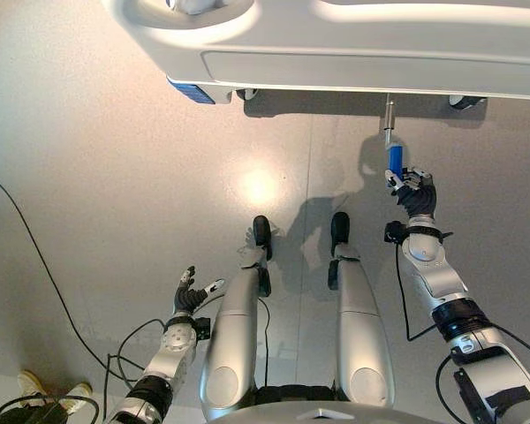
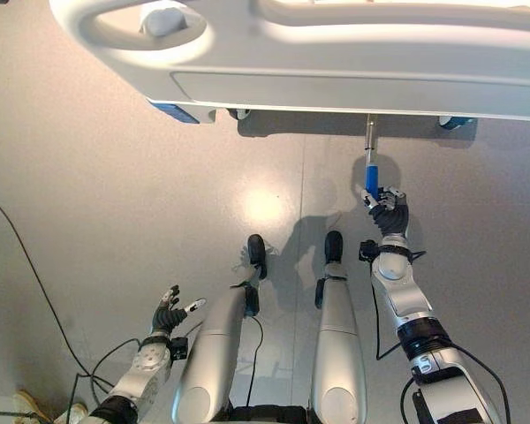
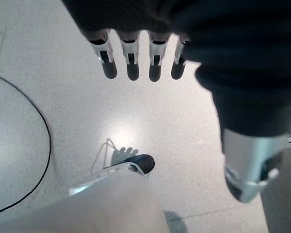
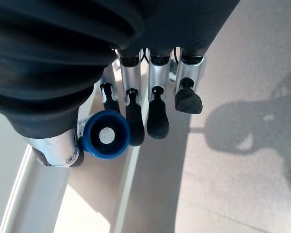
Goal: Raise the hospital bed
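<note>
The white hospital bed [image 1: 336, 53] spans the top of the eye views, foot end toward me. From under its edge a metal crank rod [image 1: 389, 113] sticks out, ending in a blue handle [image 1: 394, 159]. My right hand [image 1: 415, 194] reaches up to that handle. In the right wrist view the handle's round blue end [image 4: 106, 135] sits between the curled fingers [image 4: 135, 124] and the thumb, so the hand is shut on it. My left hand [image 1: 190, 296] hangs low at the left, over bare floor, with straight fingers [image 3: 131, 63] and nothing in it.
Dark castors [image 1: 466, 102] [image 1: 247, 93] stand under the bed's edge, and a blue corner pad [image 1: 192, 91] marks its left end. A person's pale shoes [image 1: 49, 389] show at the lower left. Grey floor [image 1: 115, 203] lies between me and the bed.
</note>
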